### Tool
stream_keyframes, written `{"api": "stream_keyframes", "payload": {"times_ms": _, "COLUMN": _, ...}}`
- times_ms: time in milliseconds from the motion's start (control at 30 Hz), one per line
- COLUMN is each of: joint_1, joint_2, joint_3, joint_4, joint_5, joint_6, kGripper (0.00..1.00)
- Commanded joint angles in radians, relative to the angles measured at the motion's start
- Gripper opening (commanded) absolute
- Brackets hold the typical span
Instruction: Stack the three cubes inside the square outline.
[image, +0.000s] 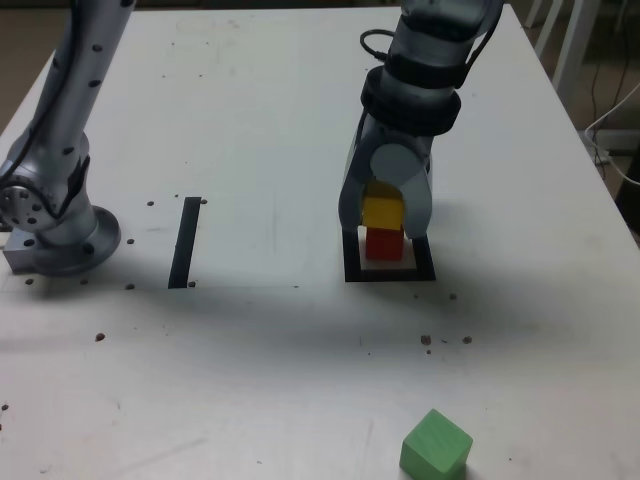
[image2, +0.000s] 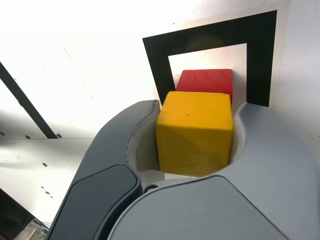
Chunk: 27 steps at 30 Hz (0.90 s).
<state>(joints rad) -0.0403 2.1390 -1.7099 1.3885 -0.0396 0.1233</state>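
The red cube (image: 383, 244) sits inside the square outline (image: 352, 268), and the yellow cube (image: 382, 212) is on top of it, so two of the three look stacked. The tool (image: 385, 222) hangs straight over the pair with its jaws on either side of the yellow cube; in the wrist view there is a sliver of gap on one side of the yellow cube (image2: 196, 132), but I cannot tell whether the jaws are gripping it or have let go. From that same view the yellow cube seems a bit off-centre over the red cube (image2: 206, 82), though it looks seated well enough. The green cube (image: 437, 446) lies on the surface (image: 270, 120) well apart from the outline, toward the near edge on the exterior view's right. By my reckoning roughly two thirds is done; what is left is to free the yellow cube cleanly, fetch the green one, and set it on top.
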Motion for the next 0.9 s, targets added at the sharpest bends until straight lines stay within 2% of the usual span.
{"api": "stream_keyframes", "payload": {"times_ms": 0, "joint_1": 0.002, "joint_2": 0.004, "joint_3": 0.003, "joint_4": -0.003, "joint_5": -0.002, "joint_6": 0.003, "kGripper": 0.78}}
{"api": "stream_keyframes", "payload": {"times_ms": 133, "joint_1": 0.002, "joint_2": 0.004, "joint_3": 0.005, "joint_4": -0.003, "joint_5": -0.004, "joint_6": 0.005, "kGripper": 0.89}}
{"api": "stream_keyframes", "payload": {"times_ms": 467, "joint_1": 0.002, "joint_2": -0.025, "joint_3": 0.023, "joint_4": -0.007, "joint_5": 0.001, "joint_6": 0.002, "kGripper": 0.99}}
{"api": "stream_keyframes", "payload": {"times_ms": 867, "joint_1": -0.043, "joint_2": -0.161, "joint_3": 0.062, "joint_4": 0.000, "joint_5": 0.076, "joint_6": -0.023, "kGripper": 0.99}}
